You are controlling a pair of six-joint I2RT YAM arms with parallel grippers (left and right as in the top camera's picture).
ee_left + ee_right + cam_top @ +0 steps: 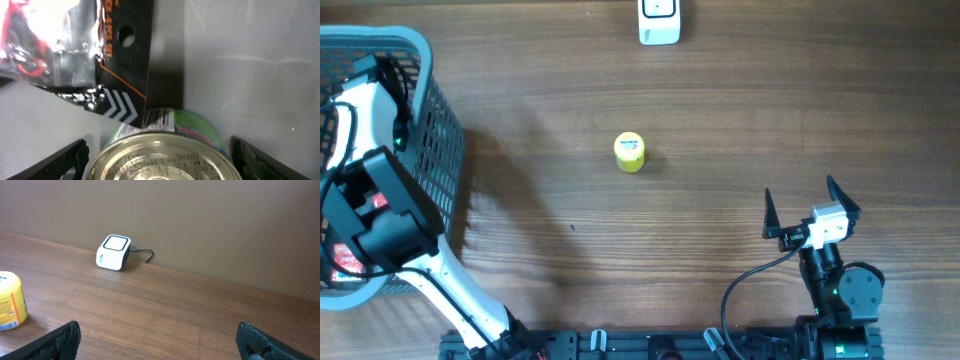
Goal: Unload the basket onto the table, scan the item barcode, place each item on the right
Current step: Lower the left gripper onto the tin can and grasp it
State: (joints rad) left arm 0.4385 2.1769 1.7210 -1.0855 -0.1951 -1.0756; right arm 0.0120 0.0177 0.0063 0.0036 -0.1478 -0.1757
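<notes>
Step in hand: by my reading, picking the can (165, 160) out of the basket (420, 45) so that its barcode (159, 119) can be shown to the scanner (659, 20).
Item: the can stands upright on the basket floor, shiny lid up, with a black packet (125, 45) leaning against its far side and overlapping the top of the label.
Left gripper (159, 145): down inside the basket, its fingers apart with one on each side of the can. Whether the pads bear on the can I cannot tell.
Right gripper (800, 190): wide apart and holding nothing, well above the table (720, 120) at the near right.
Scanner: at the far edge of the table, well apart from the basket, window facing up.
Also on the table: a yellow tub (629, 151) near the middle, between basket and scanner.
Grip advice: centre the round wall between the pads and close squarely across its widest line. An off-centre pinch on a smooth can would likely squirt it sideways.
Lift advice: rise straight up until clear of the basket rim, and watch that the packet does not ride up with the can.
Barcode advice: the code sits on the far side of the label, so keep the pads off that strip and turn it down toward the scanner window.
Route: pass clear of the yellow tub.
</notes>
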